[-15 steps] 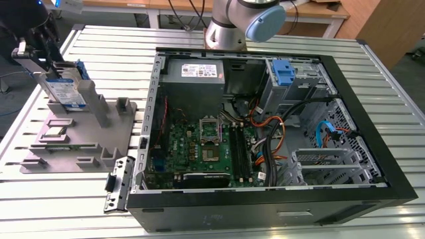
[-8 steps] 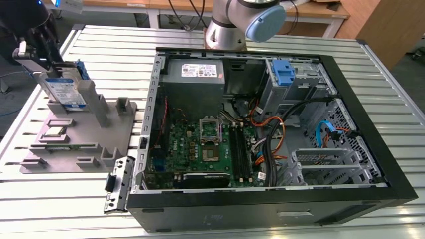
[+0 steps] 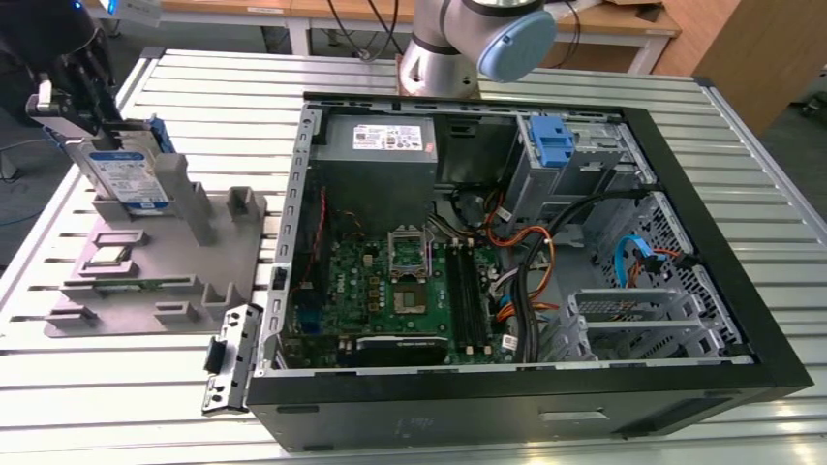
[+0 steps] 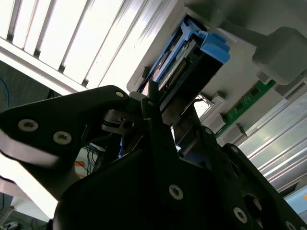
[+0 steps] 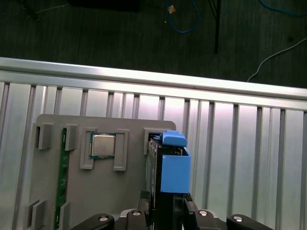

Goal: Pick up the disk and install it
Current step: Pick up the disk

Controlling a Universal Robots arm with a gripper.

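Note:
The disk stands on edge in a slot of the grey holder block at the exterior view's left, its white-and-blue label facing out. My gripper comes down on its upper end, with fingers on both flat sides and shut on it. In the first wrist view the disk shows edge-on with its blue rail, and the gripper clamps it from just behind. The second wrist view shows the disk with its blue rail end, running out from between the black fingers.
The open computer case lies to the exterior view's right of the holder, with a drive bay and blue latch at its far side and a grey power-supply box. A processor chip and a green memory stick sit in the holder.

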